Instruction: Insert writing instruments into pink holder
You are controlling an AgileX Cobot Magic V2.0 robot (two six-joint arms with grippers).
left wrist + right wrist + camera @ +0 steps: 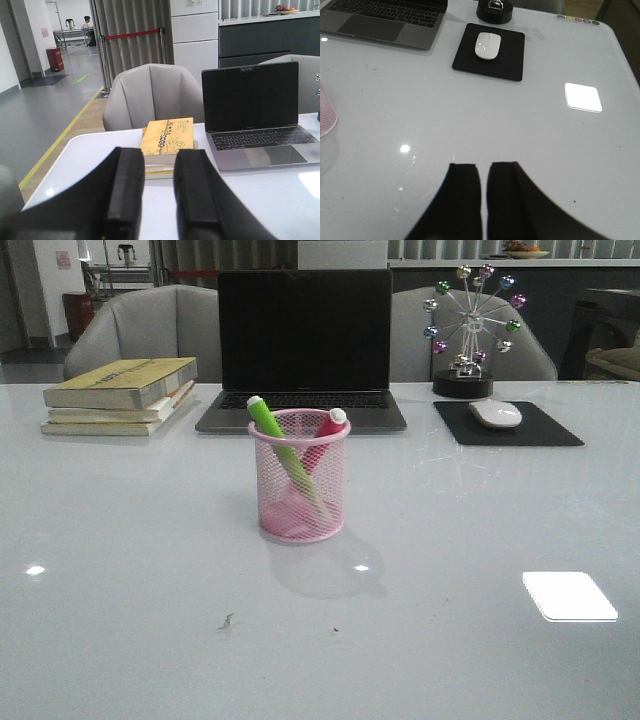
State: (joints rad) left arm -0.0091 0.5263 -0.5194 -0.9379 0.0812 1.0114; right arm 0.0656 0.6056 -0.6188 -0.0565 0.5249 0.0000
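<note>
The pink holder (299,478) is standing on the glossy white table (120,570), just before the laptop (304,345), with the green marker (275,436) and pink marker (326,432) leaning inside. The left gripper (159,192) is showing a small gap between its fingers; the right gripper (484,192) is open slightly less, both empty.

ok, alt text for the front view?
A pink mesh cup stands mid-table holding a green marker and a pink marker, both leaning. Behind it: a laptop, stacked books, a mouse.
</note>
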